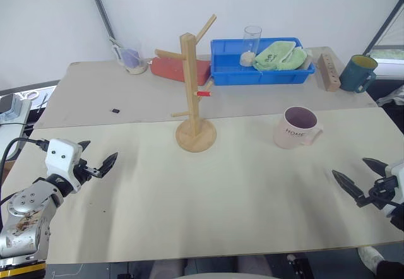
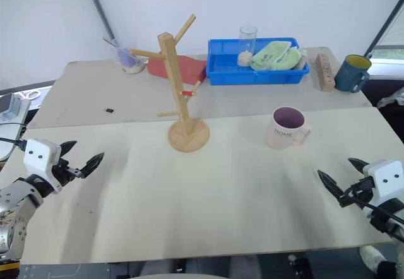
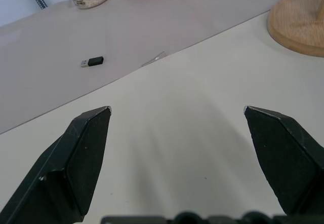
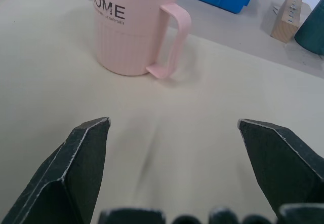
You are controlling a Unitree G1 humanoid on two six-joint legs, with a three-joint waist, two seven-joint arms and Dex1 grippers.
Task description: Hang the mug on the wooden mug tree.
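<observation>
From the head camera, one mug stands upright on the near cream table, mouth up, its handle turned toward the robot's right and its "HOME" lettering facing the robot. One wooden mug tree stands near the mug on its left, post vertical on a round base, with pegs angling upward and one red-tipped peg pointing toward the mug's side. On the far table sit one blue bin holding a green cloth and a clear glass, one teal mug, one wooden block with holes, one red object and a small black stick. The left gripper hangs over the table's left part, fingers spread and empty. The right gripper hangs at the right edge, fingers spread and empty, well short of the mug.

In the left wrist view, two black fingers stand wide apart over bare table, with the tree's base ahead.

In the right wrist view, two fingers gape wide, the mug ahead of them, untouched, its handle toward the blue bin's side.
</observation>
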